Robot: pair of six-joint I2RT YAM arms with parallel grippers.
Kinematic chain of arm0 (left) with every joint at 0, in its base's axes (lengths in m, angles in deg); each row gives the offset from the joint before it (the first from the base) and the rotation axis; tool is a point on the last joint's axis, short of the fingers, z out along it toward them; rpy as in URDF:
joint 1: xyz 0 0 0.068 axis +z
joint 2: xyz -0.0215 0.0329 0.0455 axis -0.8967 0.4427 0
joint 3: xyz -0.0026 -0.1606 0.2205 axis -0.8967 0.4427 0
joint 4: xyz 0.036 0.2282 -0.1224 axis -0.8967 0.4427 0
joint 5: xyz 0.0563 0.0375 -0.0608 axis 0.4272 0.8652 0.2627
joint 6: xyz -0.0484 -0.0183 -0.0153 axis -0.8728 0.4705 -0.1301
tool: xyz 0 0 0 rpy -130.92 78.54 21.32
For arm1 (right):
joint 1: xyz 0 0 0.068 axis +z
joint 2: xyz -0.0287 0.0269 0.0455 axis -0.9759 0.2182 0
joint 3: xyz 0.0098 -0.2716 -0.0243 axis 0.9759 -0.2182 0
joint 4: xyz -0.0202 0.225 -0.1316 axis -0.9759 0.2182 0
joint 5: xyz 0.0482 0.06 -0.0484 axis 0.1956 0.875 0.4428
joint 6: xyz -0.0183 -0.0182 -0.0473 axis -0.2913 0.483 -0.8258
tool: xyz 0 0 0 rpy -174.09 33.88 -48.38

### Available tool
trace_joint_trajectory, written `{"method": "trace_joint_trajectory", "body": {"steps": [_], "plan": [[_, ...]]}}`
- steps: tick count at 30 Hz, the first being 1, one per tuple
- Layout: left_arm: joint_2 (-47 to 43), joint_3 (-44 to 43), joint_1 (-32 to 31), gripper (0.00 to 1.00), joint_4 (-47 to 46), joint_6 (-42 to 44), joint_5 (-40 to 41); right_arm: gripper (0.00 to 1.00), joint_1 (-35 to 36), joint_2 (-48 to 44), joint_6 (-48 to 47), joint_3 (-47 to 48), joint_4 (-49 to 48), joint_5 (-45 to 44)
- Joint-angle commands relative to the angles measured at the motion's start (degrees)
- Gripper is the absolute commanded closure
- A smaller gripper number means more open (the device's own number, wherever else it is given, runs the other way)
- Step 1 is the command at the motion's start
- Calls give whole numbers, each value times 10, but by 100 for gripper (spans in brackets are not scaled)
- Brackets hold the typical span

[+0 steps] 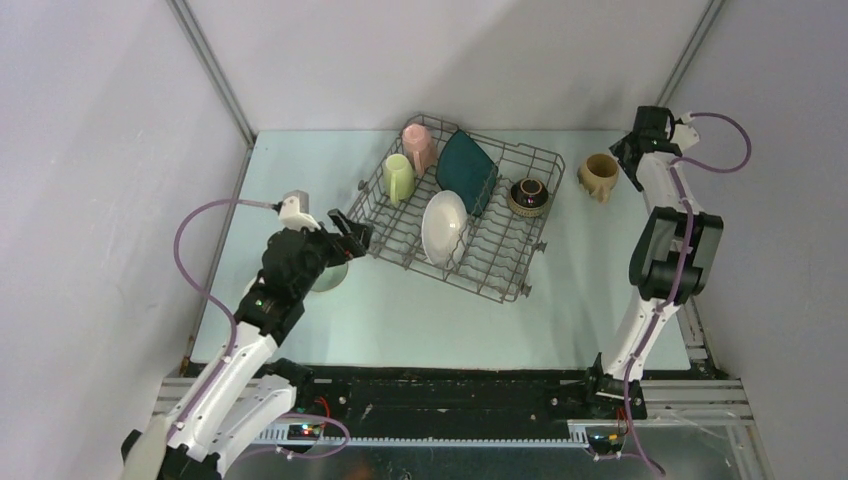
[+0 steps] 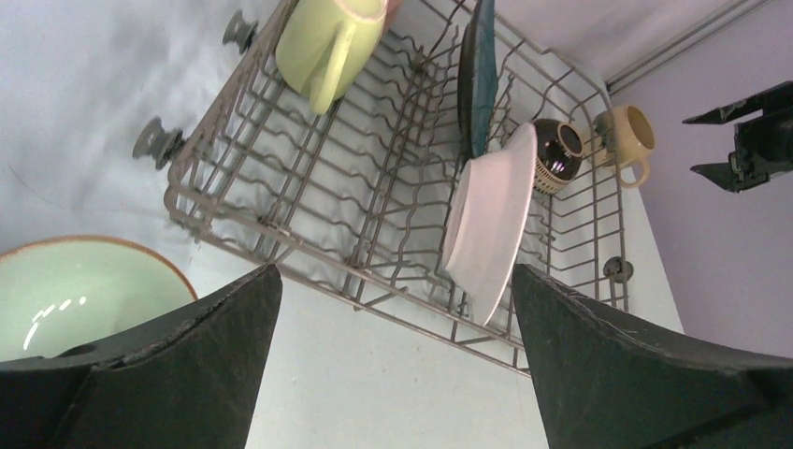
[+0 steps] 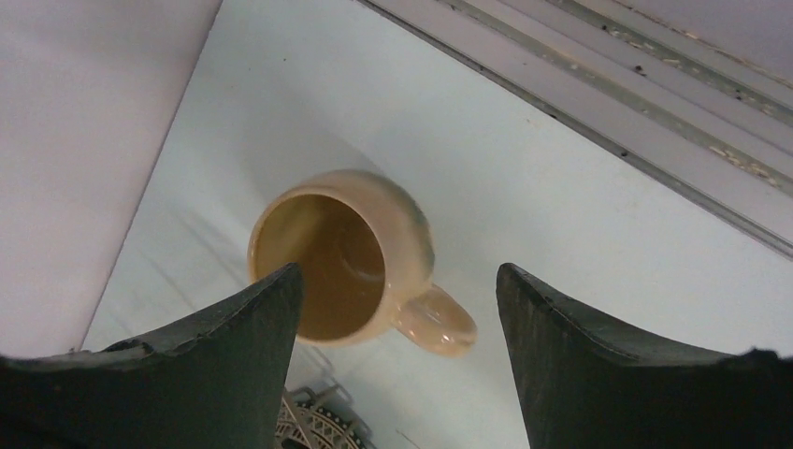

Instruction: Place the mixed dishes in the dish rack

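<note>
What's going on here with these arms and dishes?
Two robot arms are loading dishes into a dish rack. It already holds a pink mug, light-green mug, teal plate, white plate and dark brown bowl. The right arm's fingers are open, aimed at a tan mug on the table; the left arm's fingers are open near a pale green bowl.

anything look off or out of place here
Nothing spilled or broken. The dish rack sits at an angle, and three dishes are outside it: the tan mug upright to its right, the pale green bowl off its near left corner, and a whitish one partly hidden behind the left arm.
</note>
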Motion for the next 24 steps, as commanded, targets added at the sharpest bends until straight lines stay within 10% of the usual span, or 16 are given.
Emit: {"method": "trace_joint_trajectory", "body": {"steps": [1,8,18,24], "plan": [[-11,21,6,0,-11,-25,-4,21,3,55,-5,64,39,10],[1,14,11,0,2,-24,8,28,4,119,1,100,45,35],[2,19,12,0,0,-29,-13,99,1,56,4,-14,-39,33],[18,15,12,0,-18,-41,-102,100,2,-73,3,-90,-76,48]]}}
